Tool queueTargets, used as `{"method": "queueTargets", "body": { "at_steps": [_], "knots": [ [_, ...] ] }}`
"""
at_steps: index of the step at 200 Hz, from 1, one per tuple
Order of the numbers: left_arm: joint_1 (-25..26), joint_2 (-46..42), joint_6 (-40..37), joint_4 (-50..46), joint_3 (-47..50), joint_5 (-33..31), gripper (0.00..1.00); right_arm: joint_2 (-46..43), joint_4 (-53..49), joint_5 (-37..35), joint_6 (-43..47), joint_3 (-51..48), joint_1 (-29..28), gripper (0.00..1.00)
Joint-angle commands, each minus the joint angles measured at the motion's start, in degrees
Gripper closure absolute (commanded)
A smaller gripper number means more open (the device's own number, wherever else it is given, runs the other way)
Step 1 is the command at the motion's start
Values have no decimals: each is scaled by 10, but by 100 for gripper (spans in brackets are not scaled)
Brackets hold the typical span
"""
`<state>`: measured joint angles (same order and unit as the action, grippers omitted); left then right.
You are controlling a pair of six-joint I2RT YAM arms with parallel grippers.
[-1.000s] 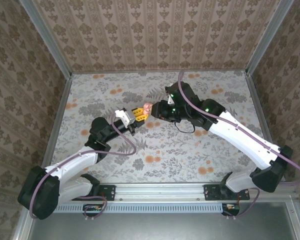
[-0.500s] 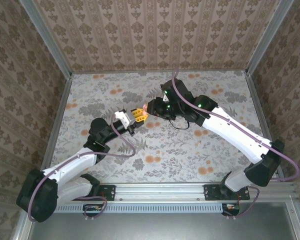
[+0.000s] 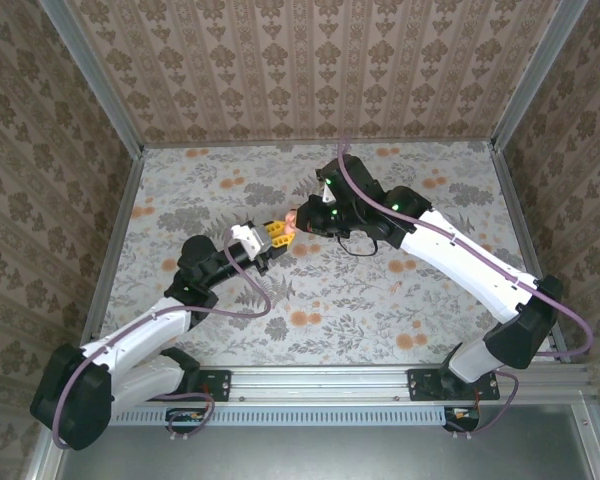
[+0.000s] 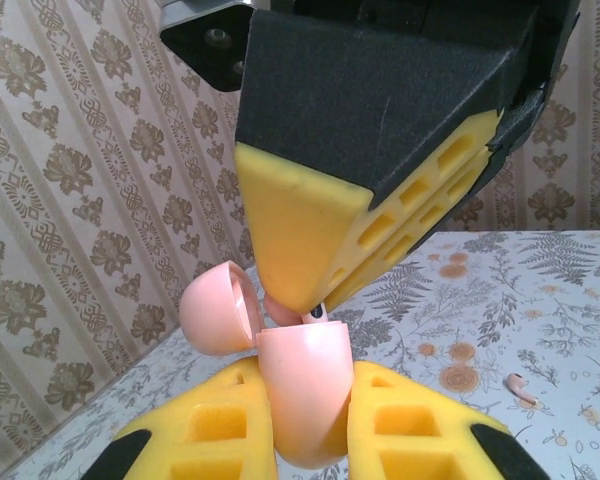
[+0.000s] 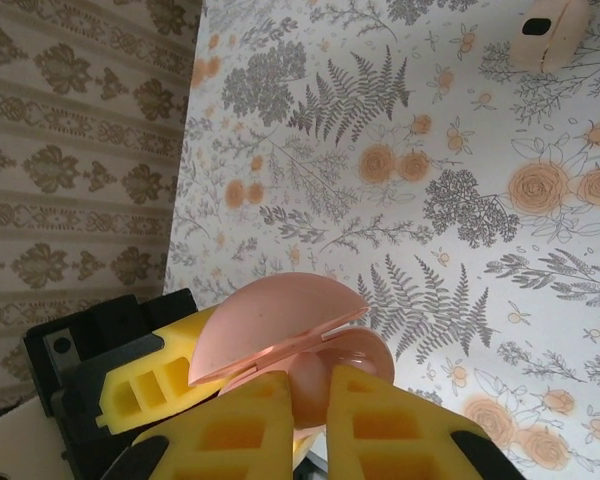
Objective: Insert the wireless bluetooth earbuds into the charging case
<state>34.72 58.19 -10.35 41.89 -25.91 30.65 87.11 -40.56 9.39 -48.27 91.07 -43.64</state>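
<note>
My left gripper [image 4: 315,405] is shut on the pink charging case [image 4: 305,395], held upright with its lid [image 4: 215,310] swung open to the left. My right gripper [image 5: 325,392] is shut on a pink earbud [image 5: 315,385] and presses it down into the case's open mouth [image 5: 375,350]. From the left wrist view, the right fingers [image 4: 310,230] cover the opening, with just the earbud's tip [image 4: 315,312] showing. A second pink earbud [image 5: 548,35] lies loose on the table [image 4: 521,388]. In the top view both grippers meet at the case [image 3: 292,222] mid-table.
The floral table [image 3: 380,300] is walled by patterned panels [image 3: 300,70] at the back and sides. The right arm's black cable [image 3: 365,250] loops over the table below its wrist.
The right gripper has moved left with the earbud and closed the gap to the case. The left gripper has held the case almost still.
</note>
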Motion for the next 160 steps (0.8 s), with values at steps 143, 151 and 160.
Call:
{"method": "queueTargets", "body": {
  "at_steps": [143,151,160],
  "knots": [
    [-52,43,215,121,-50,261,100,-95,74,157,308,-83,24,90],
    [-53,47,228,127,-54,270,100,-95,66,164,330,-81,24,90],
    [-53,54,242,137,-59,280,100,-96,57,172,354,-79,25,89]
  ]
}}
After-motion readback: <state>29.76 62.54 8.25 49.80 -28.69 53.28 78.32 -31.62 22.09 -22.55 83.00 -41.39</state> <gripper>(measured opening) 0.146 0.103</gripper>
